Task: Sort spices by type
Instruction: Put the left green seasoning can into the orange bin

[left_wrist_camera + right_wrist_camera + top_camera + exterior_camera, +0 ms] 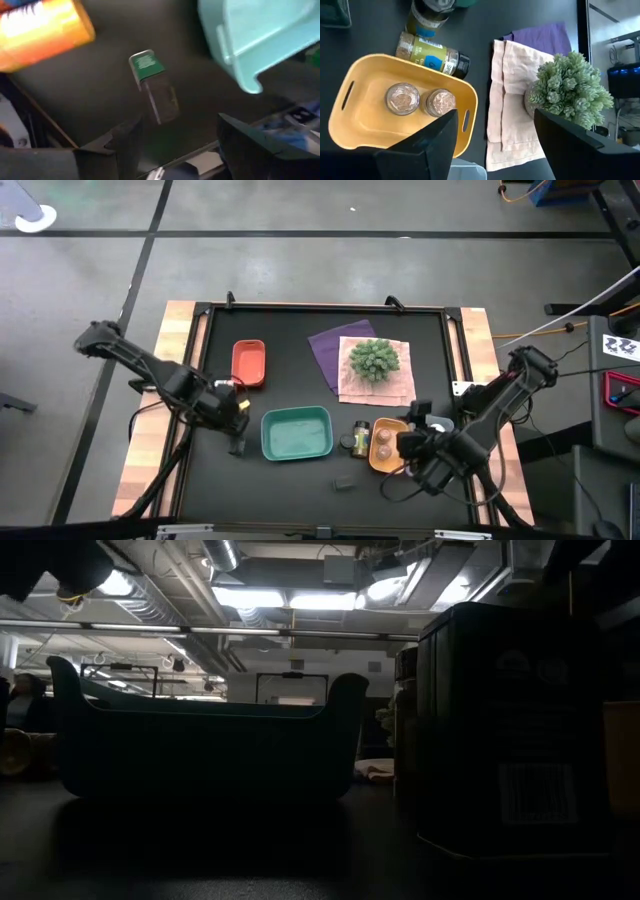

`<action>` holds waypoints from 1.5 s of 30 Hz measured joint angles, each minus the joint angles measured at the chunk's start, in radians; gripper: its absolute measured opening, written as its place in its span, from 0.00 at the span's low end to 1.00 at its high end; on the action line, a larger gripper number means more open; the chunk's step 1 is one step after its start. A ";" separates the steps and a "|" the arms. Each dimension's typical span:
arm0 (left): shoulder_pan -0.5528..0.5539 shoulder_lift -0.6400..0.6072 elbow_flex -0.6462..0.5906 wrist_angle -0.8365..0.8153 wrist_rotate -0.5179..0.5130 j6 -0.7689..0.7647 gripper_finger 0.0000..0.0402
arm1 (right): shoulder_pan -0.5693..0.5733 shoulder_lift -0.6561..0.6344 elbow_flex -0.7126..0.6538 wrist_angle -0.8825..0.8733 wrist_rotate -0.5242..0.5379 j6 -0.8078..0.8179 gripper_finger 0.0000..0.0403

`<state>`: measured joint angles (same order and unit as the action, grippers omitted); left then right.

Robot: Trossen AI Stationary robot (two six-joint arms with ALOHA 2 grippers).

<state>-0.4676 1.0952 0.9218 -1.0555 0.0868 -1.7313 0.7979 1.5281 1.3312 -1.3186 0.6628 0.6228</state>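
Worktop (300, 330), dark and seen from above: left gripper (175, 137) hovered with jaws spread and empty over a green-capped jar (152, 85) lying on its side near the teal tray (297, 433). Further right, right gripper (492, 132) hung over the orange tray (355, 120), jaws spread (holding nothing); two round-topped jars (402, 98) stood inside, a black-capped jar (432, 55) lay just beside it.

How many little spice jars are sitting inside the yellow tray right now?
2: two clear jars of pale brown spice stand side by side in the yellow tray, one nearer its handle end, the other beside it. None seem hidden.
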 joint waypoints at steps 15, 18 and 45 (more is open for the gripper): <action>-0.109 0.230 0.000 0.042 -0.004 -0.056 0.57 | 0.000 -0.022 0.000 0.000 0.000 -0.053 0.64; -0.109 0.243 0.000 0.073 -0.012 -0.049 0.57 | 0.000 -0.022 0.000 0.000 0.000 -0.053 0.64; -0.106 0.347 -0.001 0.070 -0.084 -0.016 0.39 | 0.000 -0.022 0.000 -0.022 -0.001 -0.056 0.64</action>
<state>-0.5735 1.4422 0.9207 -0.9856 0.0029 -1.7474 0.7979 1.5063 1.3308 -1.3403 0.6621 0.5671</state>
